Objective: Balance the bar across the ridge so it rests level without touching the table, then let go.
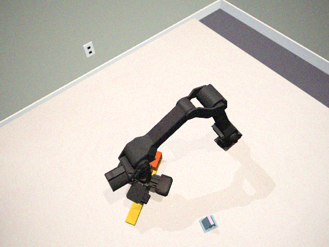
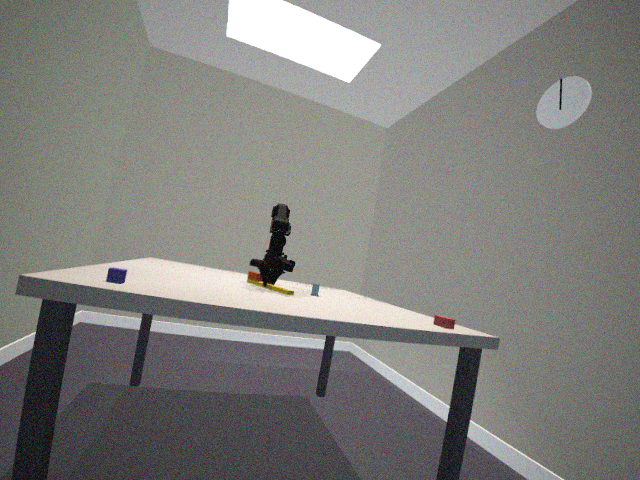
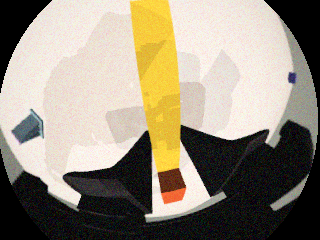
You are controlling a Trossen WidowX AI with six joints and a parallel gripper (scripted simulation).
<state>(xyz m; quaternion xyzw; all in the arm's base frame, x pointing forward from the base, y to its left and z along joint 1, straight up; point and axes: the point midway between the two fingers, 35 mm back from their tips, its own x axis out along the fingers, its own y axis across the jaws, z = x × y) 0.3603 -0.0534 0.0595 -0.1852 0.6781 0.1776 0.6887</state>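
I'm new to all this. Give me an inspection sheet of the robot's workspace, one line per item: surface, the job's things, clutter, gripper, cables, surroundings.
Surface: pale tabletop with shadows across it.
Job's things: yellow bar with an orange block at one end; small blue-grey ridge apart from it.
Clutter: dark blue block; red block.
Gripper: the gripper is shut on the bar.
Cables: nothing seen.
Surroundings: wall outlet, round clock, ceiling light.
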